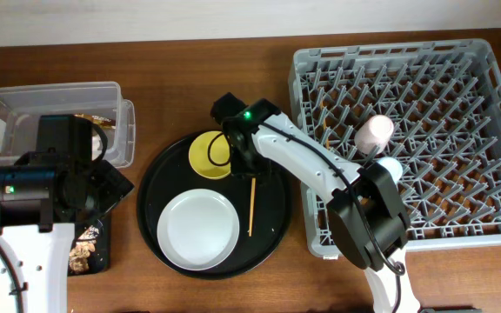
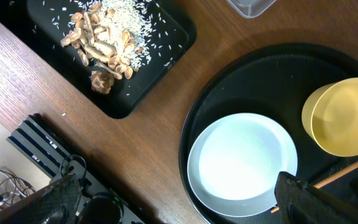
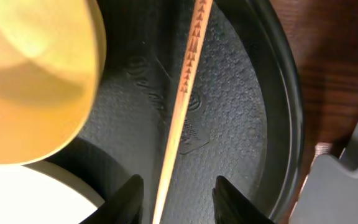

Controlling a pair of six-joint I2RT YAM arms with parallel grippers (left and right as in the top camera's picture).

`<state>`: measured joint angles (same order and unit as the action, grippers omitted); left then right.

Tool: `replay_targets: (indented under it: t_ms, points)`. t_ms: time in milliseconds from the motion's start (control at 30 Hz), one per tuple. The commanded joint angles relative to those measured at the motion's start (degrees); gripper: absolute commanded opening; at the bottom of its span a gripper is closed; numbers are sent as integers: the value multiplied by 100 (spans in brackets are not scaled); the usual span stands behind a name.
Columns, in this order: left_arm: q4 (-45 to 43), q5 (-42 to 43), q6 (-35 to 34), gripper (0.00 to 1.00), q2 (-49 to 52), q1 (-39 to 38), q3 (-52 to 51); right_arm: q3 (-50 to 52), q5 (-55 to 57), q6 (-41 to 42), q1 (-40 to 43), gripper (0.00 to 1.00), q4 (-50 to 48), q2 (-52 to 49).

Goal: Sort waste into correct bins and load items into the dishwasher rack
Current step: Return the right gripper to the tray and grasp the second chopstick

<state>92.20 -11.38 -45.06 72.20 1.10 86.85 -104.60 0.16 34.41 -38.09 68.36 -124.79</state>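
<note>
Overhead: left arm covers most of black tray and part of tub; right arm hides most of blue cup. Right wrist: bowl blurred, cut by top and left edges; chopstick runs off top and bottom, one stick or two not resolvable. Left wrist: tub only a corner at top edge

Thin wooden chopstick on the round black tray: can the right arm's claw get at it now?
Probably yes. The right claw hangs open with a finger on each side of the thin wooden chopstick, and nothing covers it. The small yellow bowl sits apart from it.
</note>
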Motion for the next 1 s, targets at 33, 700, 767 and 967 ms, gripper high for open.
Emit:
replay_targets:
  t_ms: [33,700,767,967]
  points:
    - [7,-20,9,99,-50,20,37,400,7,398,-13,34,-208,-31]
    - [7,-20,9,99,-50,20,37,1268,-116,404,-15,4,-1537,-31]
    - [7,-20,9,99,-50,20,37,1266,-166,402,-7,4,-1530,9]
    - [7,-20,9,99,-50,20,37,133,-190,-859,1134,4,-516,1134]
